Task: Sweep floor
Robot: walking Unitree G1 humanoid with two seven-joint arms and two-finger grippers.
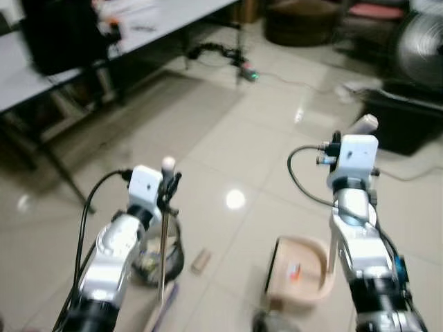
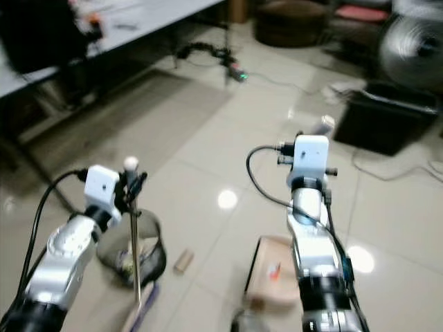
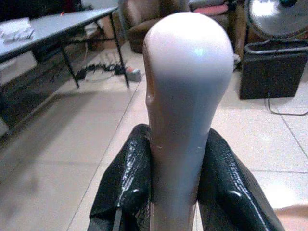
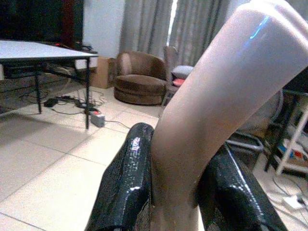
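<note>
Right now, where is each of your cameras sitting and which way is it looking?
Left eye view: on my head, looking forward and down at the floor, both silver arms, the left gripper on the broom handle.
Right eye view: beside it, same scene; the right gripper and the dustpan.
Left wrist view: along its black fingers, clamped on the broom's rounded tip.
Right wrist view: along its fingers, gripping the dustpan handle.
Both wrist views share the grey table.

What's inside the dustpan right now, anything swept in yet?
The beige dustpan on the floor, held by its handle in the right gripper, holds one small red-orange scrap. The right arm covers the pan's right edge, so that part cannot be checked.
</note>
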